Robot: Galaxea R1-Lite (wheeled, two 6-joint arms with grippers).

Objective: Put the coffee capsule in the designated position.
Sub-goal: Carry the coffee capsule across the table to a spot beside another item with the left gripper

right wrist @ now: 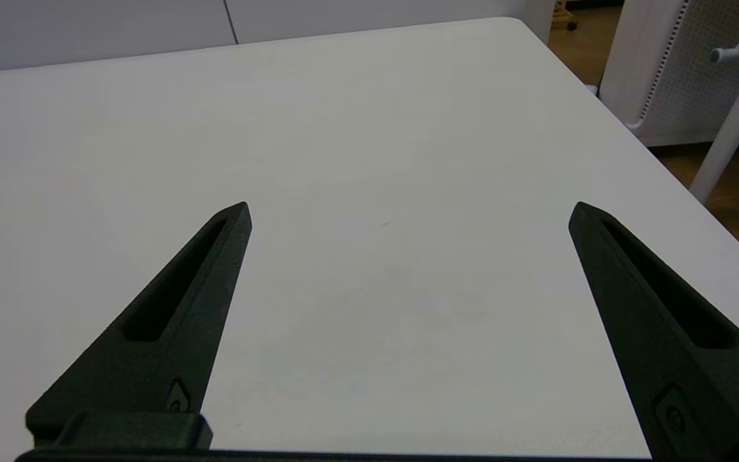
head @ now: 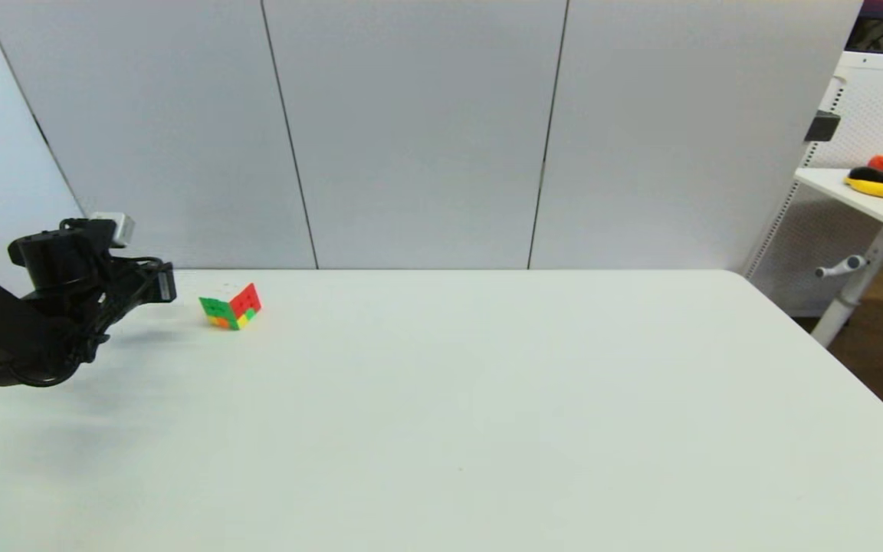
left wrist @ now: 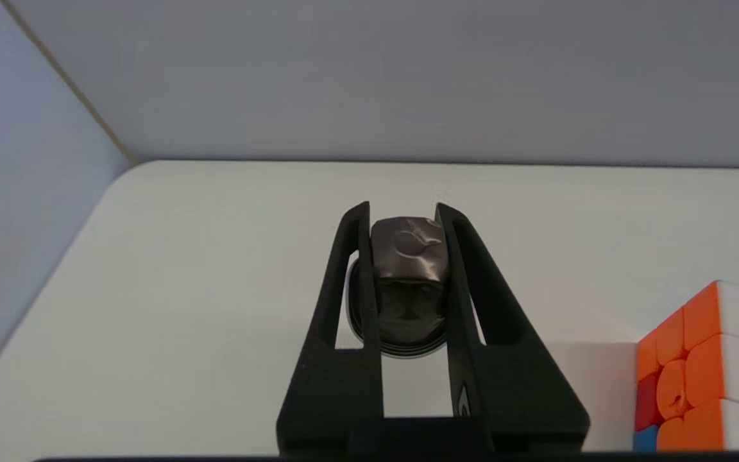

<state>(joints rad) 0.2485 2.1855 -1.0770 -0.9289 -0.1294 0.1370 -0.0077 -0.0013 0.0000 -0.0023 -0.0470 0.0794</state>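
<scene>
Over the white table (head: pixel 487 399), left hand (left wrist: pixel 403 215) pinches the coffee capsule (left wrist: pixel 408 256) between its fingertips

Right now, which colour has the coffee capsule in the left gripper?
Dark grey-brown, slightly glossy; the coffee capsule shows best in the left wrist view.

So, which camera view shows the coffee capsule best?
The left wrist view: the coffee capsule sits gripped between the left gripper fingers, above the table. In the head view it cannot be made out at that gripper. The right wrist view shows none of it.
</scene>
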